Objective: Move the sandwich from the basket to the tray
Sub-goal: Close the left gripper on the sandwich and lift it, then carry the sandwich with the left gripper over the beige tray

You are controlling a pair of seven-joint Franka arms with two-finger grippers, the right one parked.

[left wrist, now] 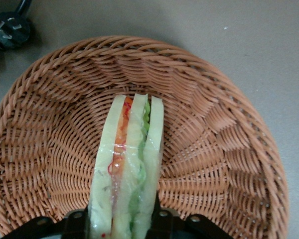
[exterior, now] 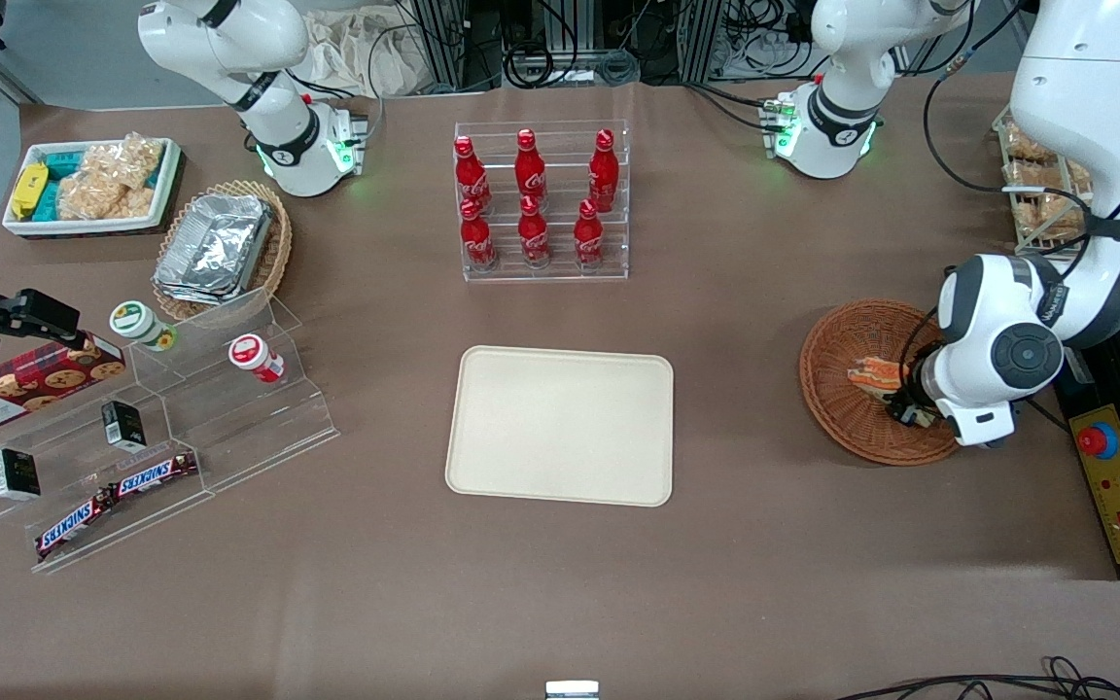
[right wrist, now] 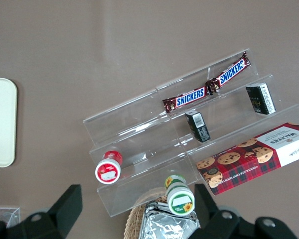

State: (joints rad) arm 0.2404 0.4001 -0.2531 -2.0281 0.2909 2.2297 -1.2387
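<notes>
Left wrist view shows the sandwich (left wrist: 128, 169) standing on edge between the two black fingers (left wrist: 162, 221), which press its bread faces from either side; the jaws are still closing onto it. Below them lies the basket (left wrist: 229, 149), its woven floor close under the wedge, so the sandwich appears barely raised, if at all. In the front view the gripper (exterior: 910, 408) sits low inside the basket (exterior: 837, 389), toward the working arm's end of the desk, with the tray (exterior: 560, 425) well apart from the jaws, sideways toward the parked arm. I judge the step is grasping the sandwich. Once it is held, rise straight until the wedge clears the rim before travelling, keep the squeeze gentle since the bread is soft, and avoid dragging the wrap on the wicker.
</notes>
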